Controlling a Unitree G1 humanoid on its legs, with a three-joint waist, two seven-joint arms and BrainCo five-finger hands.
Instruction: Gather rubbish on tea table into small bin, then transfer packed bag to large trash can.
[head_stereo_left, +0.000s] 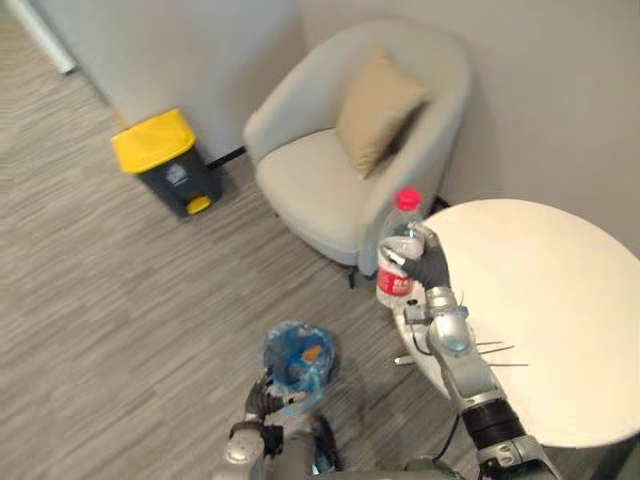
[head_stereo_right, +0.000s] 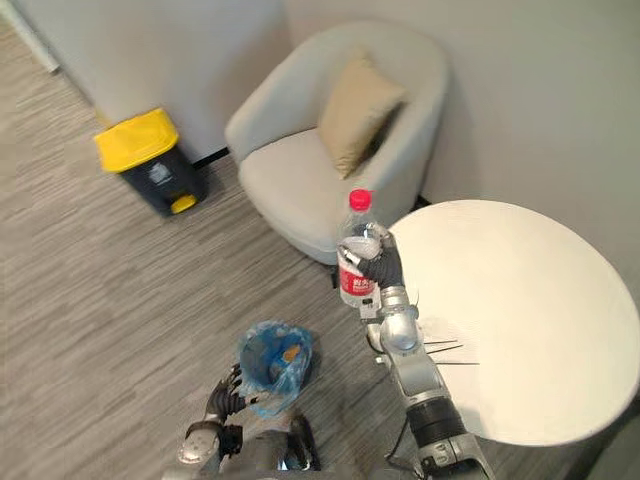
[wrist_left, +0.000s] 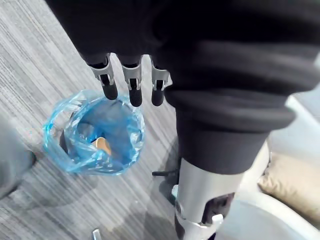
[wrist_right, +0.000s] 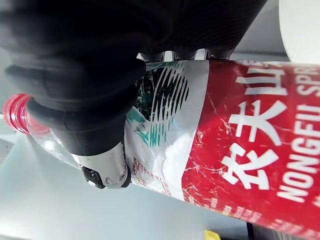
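Most of the tea table is cleared; the large trash can is unserved. Scraps are held in the small bin. The bottle is clamped in the right hand, just off the table edge. Straight fingers of the left hand, over the bin, are resolved by its wrist view, not the head views. Thin tie ends stick out from the right forearm.

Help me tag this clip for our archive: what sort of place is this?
Probably a lounge or waiting corner in an office: a pale armchair with a tan cushion, a round white tea table, and a yellow-lidded trash can against the wall.
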